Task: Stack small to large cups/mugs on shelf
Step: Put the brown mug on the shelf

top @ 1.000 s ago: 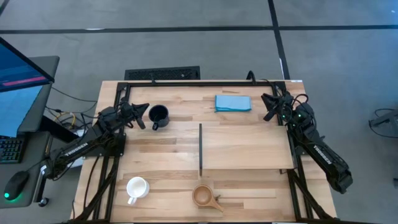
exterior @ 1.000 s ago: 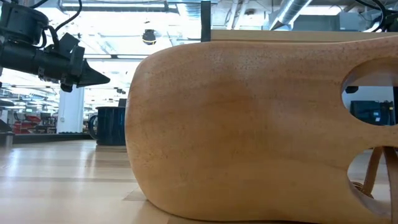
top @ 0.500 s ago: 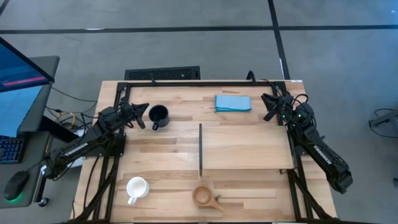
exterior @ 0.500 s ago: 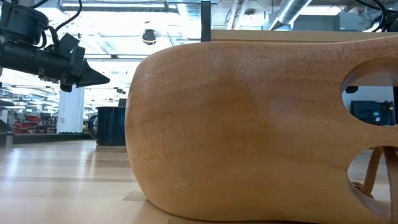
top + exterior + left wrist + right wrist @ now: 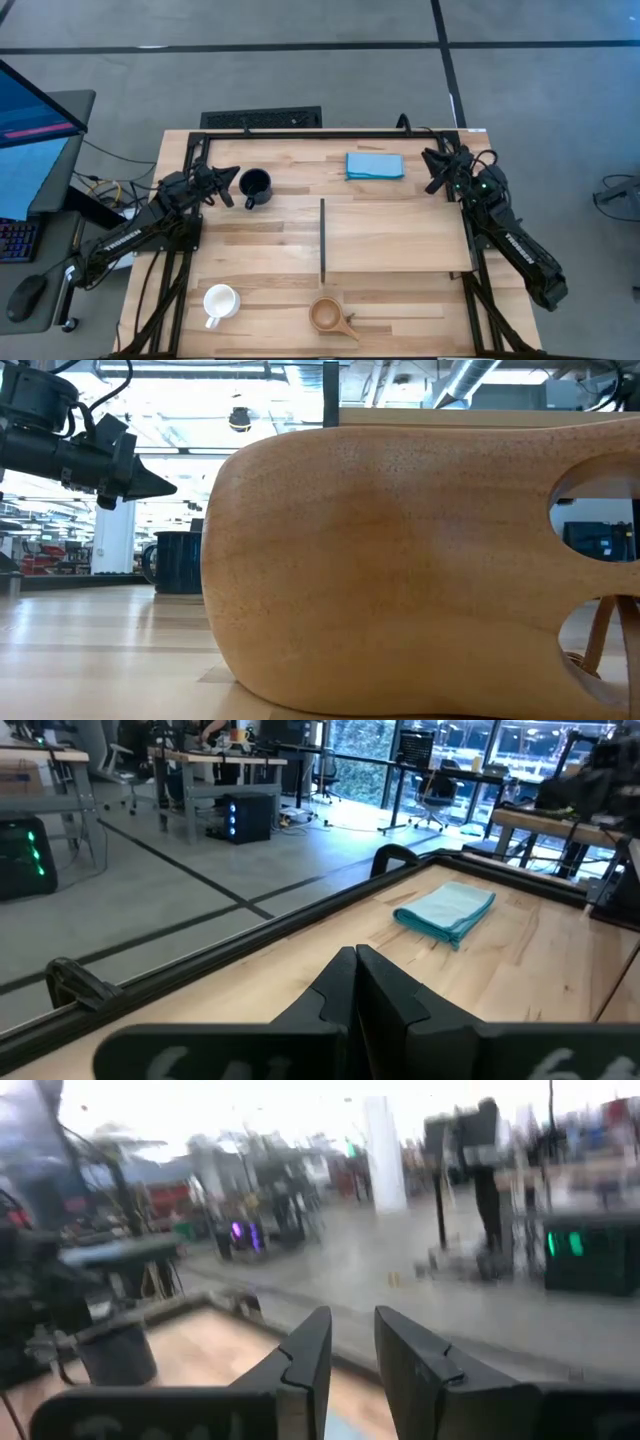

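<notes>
Three handled cups sit apart on the pale wooden table, none of them on the flat rectangular pale-wood plank shelf, which stands raised above the table's right half with its thin black strip along the edge facing the middle. The glossy black mug stands upright near the far left part of the table, its handle toward the near side; from above its inside looks dark and I cannot tell whether anything is in it. The white mug stands upright at the near left, showing only a white interior. The small tan wooden cup with a pointed handle rests near the front edge, just in front of the shelf's strip end, its bowl showing bare wood; in the low view it fills most of the frame. A blue folded cloth lies flat beyond the shelf at the far side. The left gripper hangs above the table just beside the black mug, its fingers pressed together on nothing. The right gripper is moving at the far right edge near the cloth, fingers slightly parted with nothing between them
</notes>
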Tool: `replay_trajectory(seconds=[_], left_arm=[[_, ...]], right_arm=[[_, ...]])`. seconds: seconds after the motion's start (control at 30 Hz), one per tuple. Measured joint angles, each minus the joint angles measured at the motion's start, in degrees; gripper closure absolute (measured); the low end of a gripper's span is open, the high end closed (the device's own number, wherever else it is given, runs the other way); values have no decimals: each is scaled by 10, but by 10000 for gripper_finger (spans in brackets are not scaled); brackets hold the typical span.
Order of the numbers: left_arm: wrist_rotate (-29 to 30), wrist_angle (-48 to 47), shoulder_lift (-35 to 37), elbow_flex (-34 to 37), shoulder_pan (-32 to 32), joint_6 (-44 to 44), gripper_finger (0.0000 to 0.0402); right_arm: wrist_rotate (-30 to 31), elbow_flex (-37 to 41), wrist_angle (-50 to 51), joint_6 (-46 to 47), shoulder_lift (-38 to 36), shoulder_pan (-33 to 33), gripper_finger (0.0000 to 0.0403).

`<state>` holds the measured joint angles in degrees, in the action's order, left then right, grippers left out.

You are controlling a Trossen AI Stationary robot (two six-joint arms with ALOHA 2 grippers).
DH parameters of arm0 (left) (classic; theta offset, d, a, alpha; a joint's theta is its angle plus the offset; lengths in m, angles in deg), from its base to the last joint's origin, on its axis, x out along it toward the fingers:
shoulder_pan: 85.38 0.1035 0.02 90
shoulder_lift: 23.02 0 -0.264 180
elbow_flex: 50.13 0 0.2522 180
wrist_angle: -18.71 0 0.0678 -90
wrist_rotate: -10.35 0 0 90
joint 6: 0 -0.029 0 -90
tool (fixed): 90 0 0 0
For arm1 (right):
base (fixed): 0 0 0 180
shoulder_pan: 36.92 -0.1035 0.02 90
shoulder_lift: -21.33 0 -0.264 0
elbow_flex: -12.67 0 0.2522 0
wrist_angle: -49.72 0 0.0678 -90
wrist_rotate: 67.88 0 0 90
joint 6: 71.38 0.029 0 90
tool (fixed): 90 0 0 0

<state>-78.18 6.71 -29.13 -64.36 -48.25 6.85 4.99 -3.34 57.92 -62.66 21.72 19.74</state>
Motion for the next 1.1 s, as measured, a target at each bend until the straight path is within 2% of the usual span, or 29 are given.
replay_trajectory(seconds=[0.1, 0.23, 0.6, 0.9, 1.1], left_arm=[[0, 0, 0, 0, 0, -1, 401], [0, 0, 0, 0, 0, 9, 401], [8, 2, 0, 0, 0, 35, 401], [8, 2, 0, 0, 0, 33, 401], [9, 2, 0, 0, 0, 33, 401]], right_arm=[[-40, -24, -37, -24, -1, 0, 301], [-91, -70, -36, -27, -1, 0, 301], [-176, -154, 57, -8, 0, 0, 301], [-189, -206, 87, -7, 0, 0, 301], [-190, -238, 86, -39, 3, 0, 301]])
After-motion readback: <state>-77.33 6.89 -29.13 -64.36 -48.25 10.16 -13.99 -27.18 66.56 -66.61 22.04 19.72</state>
